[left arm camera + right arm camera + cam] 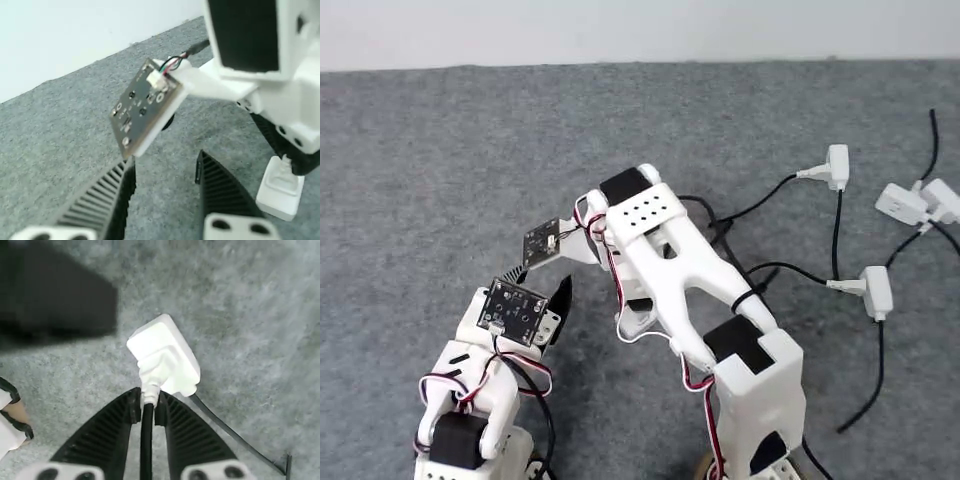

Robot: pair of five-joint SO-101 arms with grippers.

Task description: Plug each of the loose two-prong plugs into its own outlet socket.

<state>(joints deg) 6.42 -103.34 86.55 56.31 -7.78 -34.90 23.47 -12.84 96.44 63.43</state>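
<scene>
**While One Lead Is Gripped: Task Status**

As the right wrist view shows it, my right gripper [148,400] is clamped on the black cable [146,440] just behind a white plug [152,371]. That plug lies against the face of a white socket block [167,340] on the grey carpet [260,300]. Its prongs are hidden, so I judge it seated or very nearly so. I cannot confirm full insertion.

My left gripper [165,162] is partly open and carries nothing. It hangs low over the carpet, near my right arm's camera board [145,107].

Remaining work, judged from the high view: more white parts lie well apart from both arms, off to the right arm's side.
- The first piece [835,166] sits toward the wall.
- The second piece [872,292] sits nearer my base.
- The pair of blocks [902,205] lies beyond them, touching or just beside each other.

Each trails a black lead. I cannot tell from here which are plugs, which are sockets, or whether any are mated.

Status: one plug is at its socket, under grip. I judge the task unfinished until the far parts are checked.
</scene>
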